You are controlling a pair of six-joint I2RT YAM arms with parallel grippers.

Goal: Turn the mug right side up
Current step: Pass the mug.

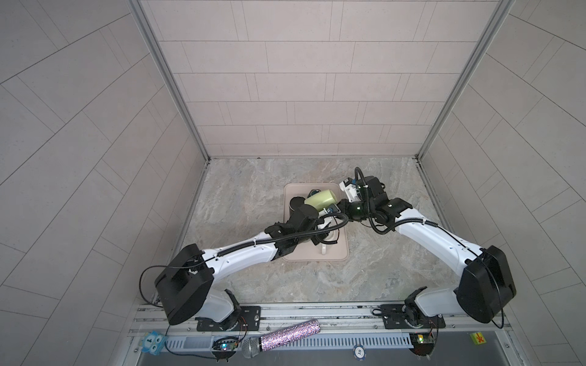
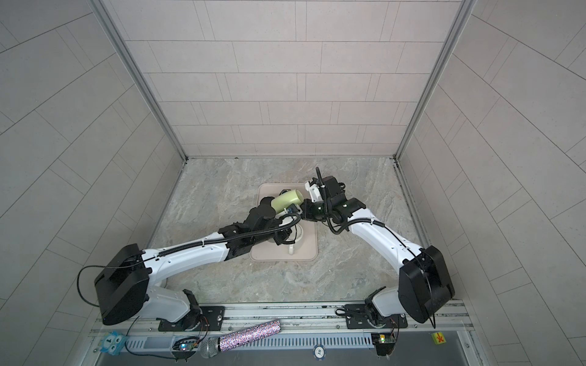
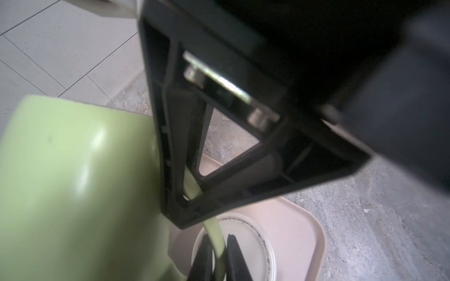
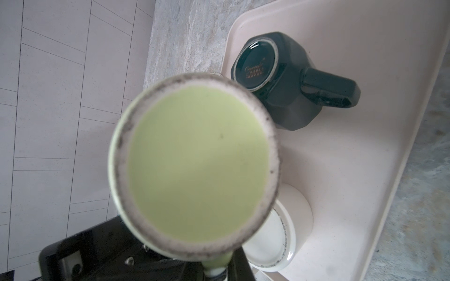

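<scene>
A pale green mug (image 1: 322, 198) (image 2: 287, 201) hangs on its side above the beige tray (image 1: 336, 256). Its base faces my right wrist camera as a green disc with a scuffed ring (image 4: 199, 165). In the left wrist view its rounded wall (image 3: 73, 182) fills one side. My left gripper (image 3: 219, 258) is shut on the mug's thin green handle. My right gripper (image 4: 216, 272) is shut on the same handle, closer to the mug's body. Its black finger frame (image 3: 188, 194) shows in the left wrist view. Both arms meet over the tray in both top views.
A dark green mug (image 4: 280, 80) (image 1: 296, 202) stands upside down on the tray (image 4: 365, 60), and a white mug (image 4: 275, 233) (image 3: 246, 243) stands upside down below the held one. Marble tabletop (image 1: 253, 190) surrounds the tray. Tiled walls close three sides.
</scene>
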